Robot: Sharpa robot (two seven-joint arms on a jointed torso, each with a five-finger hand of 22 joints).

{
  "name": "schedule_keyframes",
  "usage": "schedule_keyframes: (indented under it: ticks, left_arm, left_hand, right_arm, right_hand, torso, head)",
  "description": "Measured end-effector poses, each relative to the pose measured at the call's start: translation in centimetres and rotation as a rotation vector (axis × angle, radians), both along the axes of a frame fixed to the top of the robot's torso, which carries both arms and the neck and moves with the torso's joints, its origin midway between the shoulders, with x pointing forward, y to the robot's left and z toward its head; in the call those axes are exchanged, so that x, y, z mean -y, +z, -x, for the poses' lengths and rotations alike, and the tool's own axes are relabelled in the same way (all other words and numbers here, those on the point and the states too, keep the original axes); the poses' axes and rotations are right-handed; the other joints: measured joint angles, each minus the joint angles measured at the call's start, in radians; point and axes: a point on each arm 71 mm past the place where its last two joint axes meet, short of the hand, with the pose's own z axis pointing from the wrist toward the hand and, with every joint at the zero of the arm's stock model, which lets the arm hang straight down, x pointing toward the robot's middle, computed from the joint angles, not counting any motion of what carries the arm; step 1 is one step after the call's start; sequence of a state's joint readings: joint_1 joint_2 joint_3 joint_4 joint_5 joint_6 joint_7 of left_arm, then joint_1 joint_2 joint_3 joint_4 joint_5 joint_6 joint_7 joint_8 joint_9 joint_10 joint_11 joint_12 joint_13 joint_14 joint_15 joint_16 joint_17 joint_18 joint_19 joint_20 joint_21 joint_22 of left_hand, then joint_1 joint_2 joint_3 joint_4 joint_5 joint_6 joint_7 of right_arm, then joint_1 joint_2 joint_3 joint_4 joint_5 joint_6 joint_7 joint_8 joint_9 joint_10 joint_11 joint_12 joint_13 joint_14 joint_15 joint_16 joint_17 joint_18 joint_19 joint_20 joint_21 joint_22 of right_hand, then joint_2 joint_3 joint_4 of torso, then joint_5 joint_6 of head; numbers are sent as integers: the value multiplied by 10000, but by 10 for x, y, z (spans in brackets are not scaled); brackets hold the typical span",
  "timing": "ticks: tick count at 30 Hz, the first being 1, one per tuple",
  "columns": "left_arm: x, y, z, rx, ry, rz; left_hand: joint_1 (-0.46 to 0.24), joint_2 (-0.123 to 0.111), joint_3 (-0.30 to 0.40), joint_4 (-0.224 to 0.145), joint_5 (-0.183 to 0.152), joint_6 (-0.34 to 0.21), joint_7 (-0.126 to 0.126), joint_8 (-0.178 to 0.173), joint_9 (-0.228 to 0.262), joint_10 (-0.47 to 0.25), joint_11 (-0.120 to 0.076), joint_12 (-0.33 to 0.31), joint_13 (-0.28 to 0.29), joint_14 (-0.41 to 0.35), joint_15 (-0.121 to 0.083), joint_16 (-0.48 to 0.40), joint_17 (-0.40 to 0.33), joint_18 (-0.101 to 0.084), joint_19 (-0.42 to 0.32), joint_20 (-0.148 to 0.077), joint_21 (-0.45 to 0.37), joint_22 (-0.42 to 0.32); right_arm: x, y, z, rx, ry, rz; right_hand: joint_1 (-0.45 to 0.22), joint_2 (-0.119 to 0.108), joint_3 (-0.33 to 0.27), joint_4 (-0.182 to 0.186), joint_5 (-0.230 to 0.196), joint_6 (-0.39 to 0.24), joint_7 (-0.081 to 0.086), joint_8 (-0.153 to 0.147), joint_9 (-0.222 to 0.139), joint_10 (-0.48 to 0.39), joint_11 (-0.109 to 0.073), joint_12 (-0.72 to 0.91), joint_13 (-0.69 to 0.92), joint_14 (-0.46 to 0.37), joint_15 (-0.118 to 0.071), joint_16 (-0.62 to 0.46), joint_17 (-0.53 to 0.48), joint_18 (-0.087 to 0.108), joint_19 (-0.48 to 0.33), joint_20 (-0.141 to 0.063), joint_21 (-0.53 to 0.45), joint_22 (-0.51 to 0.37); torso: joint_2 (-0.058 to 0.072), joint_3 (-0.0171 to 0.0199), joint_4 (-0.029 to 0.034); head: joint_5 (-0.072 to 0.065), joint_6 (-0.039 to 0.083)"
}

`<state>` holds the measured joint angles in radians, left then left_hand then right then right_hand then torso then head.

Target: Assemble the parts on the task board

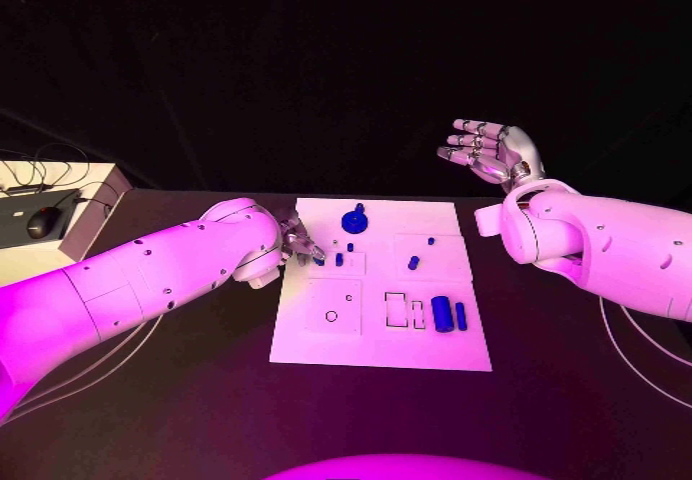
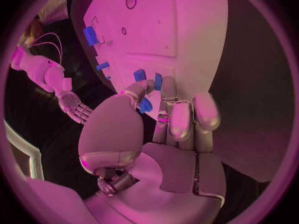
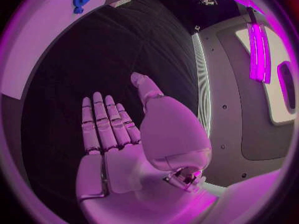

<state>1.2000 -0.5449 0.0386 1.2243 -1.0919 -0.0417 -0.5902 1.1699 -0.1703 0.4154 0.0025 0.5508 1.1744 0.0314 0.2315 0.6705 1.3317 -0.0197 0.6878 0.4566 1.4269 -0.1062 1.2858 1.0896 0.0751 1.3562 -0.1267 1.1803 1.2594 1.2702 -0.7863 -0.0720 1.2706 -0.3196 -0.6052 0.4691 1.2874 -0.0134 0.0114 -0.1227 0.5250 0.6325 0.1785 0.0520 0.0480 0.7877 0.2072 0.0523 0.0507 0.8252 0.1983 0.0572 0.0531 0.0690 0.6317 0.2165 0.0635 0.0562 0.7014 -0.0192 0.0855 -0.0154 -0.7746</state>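
Observation:
The white task board (image 1: pixel 378 330) lies in the middle of the black table. My left hand (image 1: pixel 300 243) reaches over the board's left edge, and its thumb and a finger pinch a small blue part (image 2: pixel 144 105). Two small blue pegs (image 1: pixel 351 247) stand just beyond its fingertips (image 2: pixel 168 87). A round blue part (image 1: pixel 355 220) with a knob sits near the board's far edge. Two more pegs (image 1: pixel 414 263) stand right of centre, and two bigger blue parts (image 1: pixel 441 313) sit on the near right. My right hand (image 1: pixel 490 150) hangs raised beyond the board's far right corner, fingers spread and empty.
A white box (image 1: pixel 87 190) with a dark mouse (image 1: pixel 43 220) and cables stands at the table's far left. Outlined recesses and a small round hole (image 1: pixel 330 316) mark the board's near half. Black tabletop (image 1: pixel 173 400) surrounds the board.

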Motion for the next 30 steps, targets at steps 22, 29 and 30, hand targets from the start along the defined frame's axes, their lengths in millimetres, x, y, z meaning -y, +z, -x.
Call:
schedule_keyframes:
  ticks: [22, 29, 30]
  left_arm:
    - [0, 1, 2, 90, -118, -85]
    - [0, 2, 2, 16, -155, -97]
    - [0, 2, 2, 1, -162, -97]
  left_hand:
    - [109, -109, 0, 0, 47, 46, 28, 22, -54, 36, 35, -55, -48, 29, -42, -1, 31, -3, 35, -35, 36, 55]
    - [110, -110, 0, 0, 45, 47, 27, 11, -78, 38, 37, -103, -56, 29, -42, -1, 30, -3, 34, -34, 75, 65]
    - [110, -110, 0, 0, 44, 47, 27, 10, -78, 38, 37, -103, -56, 29, -42, -1, 30, -3, 34, -34, 75, 65]
  right_arm:
    - [0, 0, 0, -4, 7, 5]
    - [0, 0, 0, -5, 7, 7]
    - [0, 0, 0, -5, 7, 7]
  right_hand:
    - [41, -41, 0, 0, 131, 0, 0, 0, 0, 0, 0, 0, -9, 0, 0, 0, 2, 0, 1, 0, 0, 0]
    - [41, -41, -3, -3, 131, 0, 0, 0, 1, 0, 0, 0, -8, -2, 2, 0, 3, 0, 1, 1, 0, 0]
    - [41, -41, -31, -31, 131, 0, 0, 0, 1, 0, 0, 0, -8, -41, 0, 0, 2, 0, 1, 1, 0, 0]
  torso:
    - [-4, 1, 6]
    - [-4, 8, 6]
    - [-5, 12, 7]
  head:
    - [-22, -49]
    - [-30, -64]
    - [-30, -64]
